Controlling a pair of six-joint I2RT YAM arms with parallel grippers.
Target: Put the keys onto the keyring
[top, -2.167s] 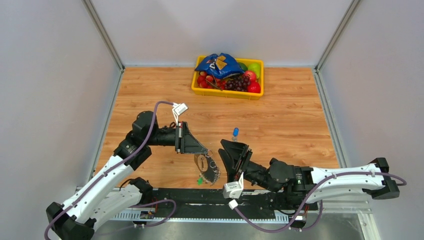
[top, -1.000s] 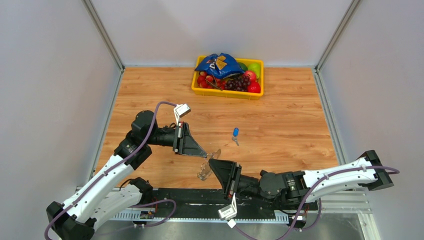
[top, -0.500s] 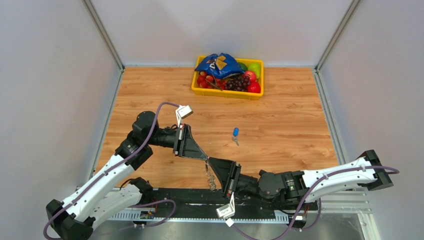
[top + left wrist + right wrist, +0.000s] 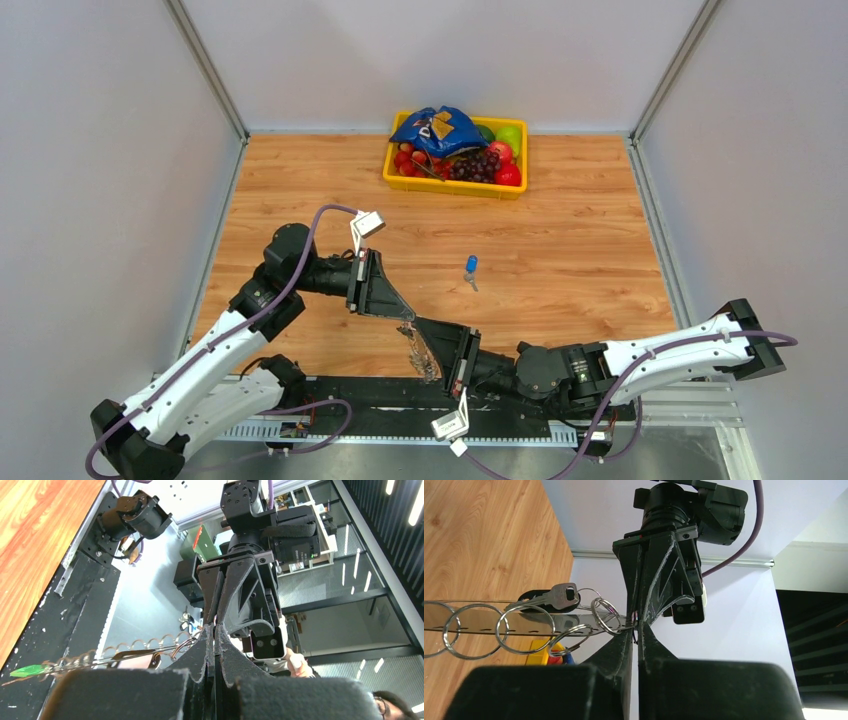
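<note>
The keyring point(image 4: 422, 352) is a thin grey metal hoop strung with small split rings, and it hangs edge-on between the two gripper tips above the table's near edge. My left gripper point(image 4: 405, 320) is shut on its top. My right gripper point(image 4: 420, 325) meets it tip to tip, jaws pinched on the same spot. In the left wrist view the keyring point(image 4: 145, 647) runs left from my left gripper point(image 4: 215, 628) and carries a green key point(image 4: 27, 670). From the right wrist, my right gripper point(image 4: 637, 626) pinches the keyring point(image 4: 524, 622), which carries a dark-headed silver key point(image 4: 555, 596). A blue-headed key point(image 4: 470, 265) lies alone on the table.
A yellow basket point(image 4: 392, 172) with fruit and a blue bag stands at the back centre. A black base rail point(image 4: 380, 392) runs along the near edge under the keyring. Grey walls close in both sides.
My right gripper has swung left up to the left gripper's tip and closed on the keyring. The keyring has turned from flat-on to edge-on. The left arm has barely moved.
</note>
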